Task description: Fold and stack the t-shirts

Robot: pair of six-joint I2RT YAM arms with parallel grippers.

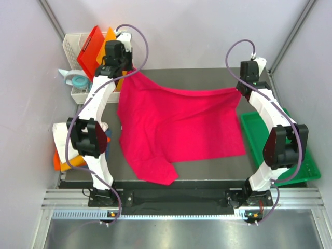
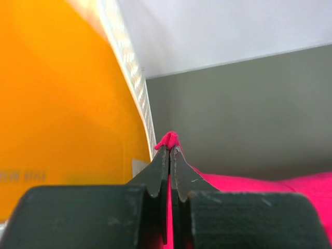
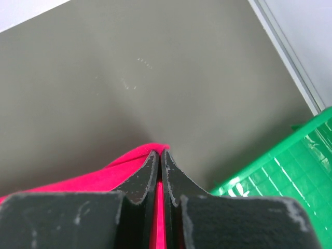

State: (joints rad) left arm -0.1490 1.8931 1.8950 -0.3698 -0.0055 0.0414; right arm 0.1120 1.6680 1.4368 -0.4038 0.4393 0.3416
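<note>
Setting: robot lab test cell. White panel walls enclose a grey table. Left arm and right arm bolted to aluminium rail at 6 o'clock. Green tray at 4, white basket at 10.

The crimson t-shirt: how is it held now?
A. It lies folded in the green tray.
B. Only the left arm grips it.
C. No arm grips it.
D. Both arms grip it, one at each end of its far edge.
D: the left fingers and the right fingers are each shut on a pinch of the t-shirt, whose far edge is stretched between them.
</note>
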